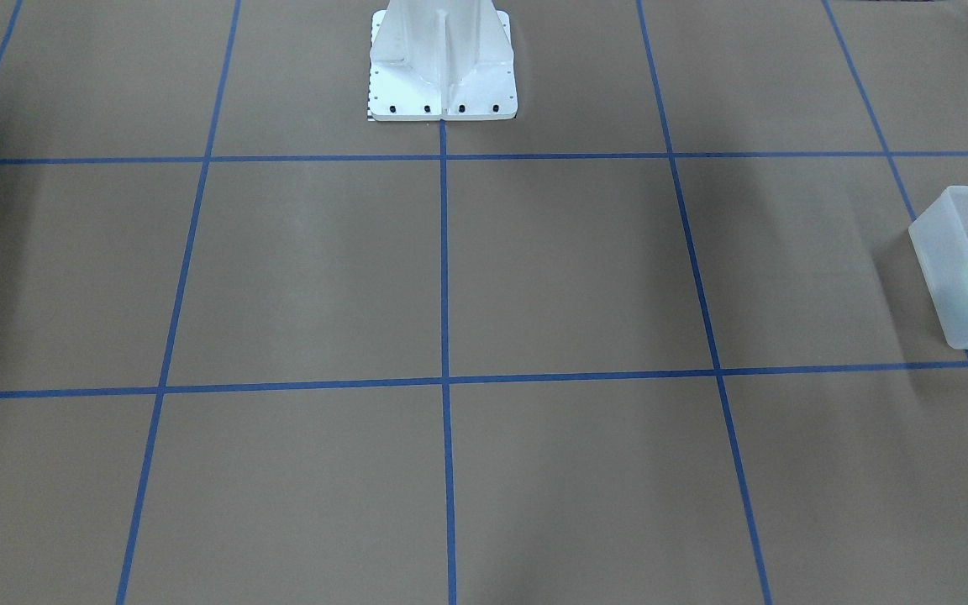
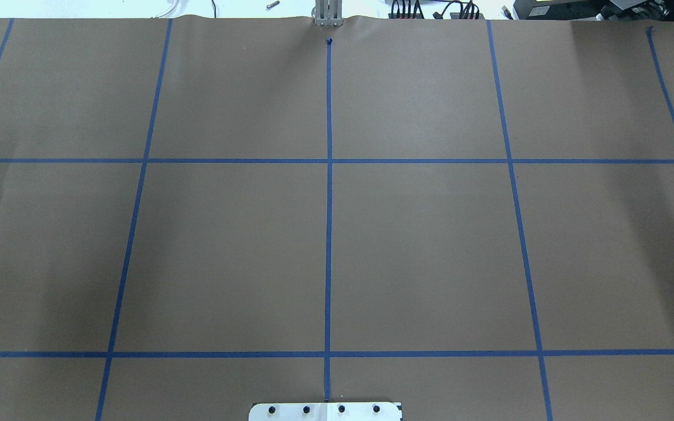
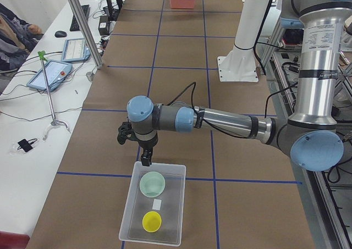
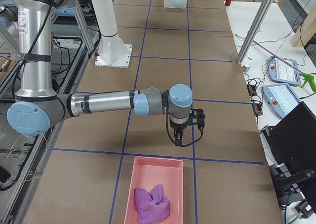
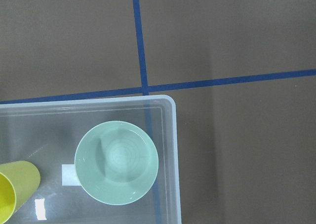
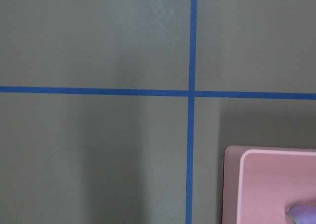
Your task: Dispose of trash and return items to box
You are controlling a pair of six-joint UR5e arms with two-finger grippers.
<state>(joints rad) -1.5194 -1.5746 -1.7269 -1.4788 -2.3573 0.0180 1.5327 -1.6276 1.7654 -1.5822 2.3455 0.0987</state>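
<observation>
Mint bowl [image 5: 116,162] sat inside box [image 5: 170,135], wrist view lower left | left claw [image 3: 146,161] near box rim | right claw [image 4: 177,142] above surface [image 2: 430,234] | cannot tell either claw's opening

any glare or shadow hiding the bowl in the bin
Left wrist-mounted view: sharp, with only a small glare patch inside the bin and a soft shadow inside the bowl. Exterior front-facing view: the frame's right edge crops the bin, and its frosted wall blurs the bowl. Exterior left view: evenly lit, bowl clear.
</observation>
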